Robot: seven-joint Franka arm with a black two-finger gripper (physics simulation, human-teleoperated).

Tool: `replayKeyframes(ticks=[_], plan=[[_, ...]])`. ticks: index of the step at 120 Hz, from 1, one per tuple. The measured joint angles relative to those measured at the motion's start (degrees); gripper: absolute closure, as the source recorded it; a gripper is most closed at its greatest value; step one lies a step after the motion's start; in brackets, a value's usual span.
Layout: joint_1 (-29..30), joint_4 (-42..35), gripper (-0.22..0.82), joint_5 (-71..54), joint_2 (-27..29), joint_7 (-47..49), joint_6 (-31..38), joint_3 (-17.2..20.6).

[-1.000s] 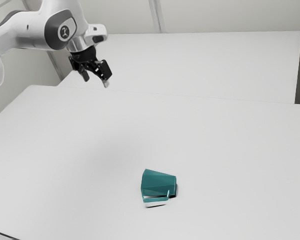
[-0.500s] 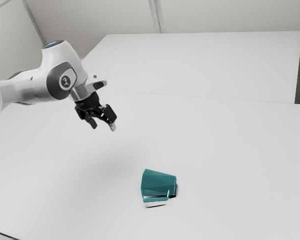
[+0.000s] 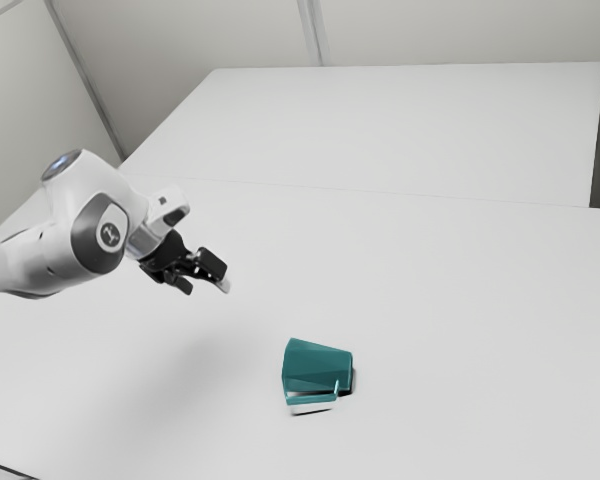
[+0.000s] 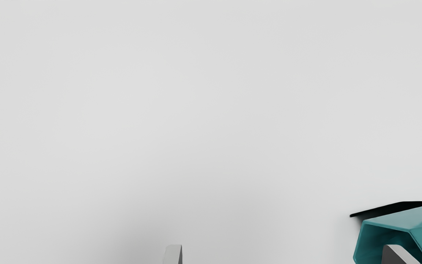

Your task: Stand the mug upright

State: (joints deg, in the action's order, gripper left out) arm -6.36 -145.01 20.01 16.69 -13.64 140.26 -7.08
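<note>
Hand [image 3: 206, 286] obs. open, fingers apart, above table [image 3: 460, 300]; teal mug [image 3: 317, 367] on its side, mouth partly behind one fingertip per wrist cam.

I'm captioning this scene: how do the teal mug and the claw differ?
The mug is teal; the claw is black with pale fingertips. The mug lies on its side on the table; the claw hangs above the table, open and empty. Both look angular.

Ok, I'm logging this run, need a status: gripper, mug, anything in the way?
Gripper open, holding nothing. Mug on its side on the table, not upright. No obstacle seen between them.
</note>
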Motion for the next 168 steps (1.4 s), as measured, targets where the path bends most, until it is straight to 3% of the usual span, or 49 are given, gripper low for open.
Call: replayKeyframes(ticks=[76, 168], plan=[[-5.82, -2.74, 0.01, 6.06, -0.95, -4.83, 3.57, 0.45], [-22.46, -4.68, 0.01, 27.63, -5.82, -6.72, 13.77, 0.49]])
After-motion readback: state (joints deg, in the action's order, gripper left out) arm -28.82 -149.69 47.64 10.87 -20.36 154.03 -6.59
